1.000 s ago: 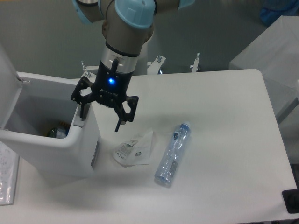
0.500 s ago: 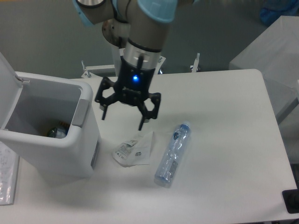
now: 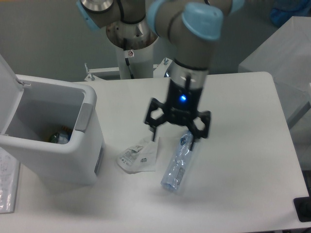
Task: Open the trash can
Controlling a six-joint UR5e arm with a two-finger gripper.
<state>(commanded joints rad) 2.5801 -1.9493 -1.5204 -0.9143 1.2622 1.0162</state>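
Observation:
The white trash can (image 3: 73,150) stands at the table's left edge with its lid (image 3: 6,92) swung up and back on the left. The inside is open to view, with a small item (image 3: 60,137) at the bottom. The grey push-button tab (image 3: 82,118) sits on its right rim. My gripper (image 3: 173,136) is open and empty, well to the right of the can, hovering above the top end of a clear plastic bottle (image 3: 177,164).
A crumpled white wrapper (image 3: 139,154) lies between the can and the bottle. The arm's base post (image 3: 130,53) stands behind the table's far edge. A clear bag (image 3: 7,189) lies at the front left. A dark object (image 3: 303,208) sits at the front right corner.
My gripper has moved from the trash can's right rim to the right across the table, ending above the bottle. The lid stays up. The jaws remain open.

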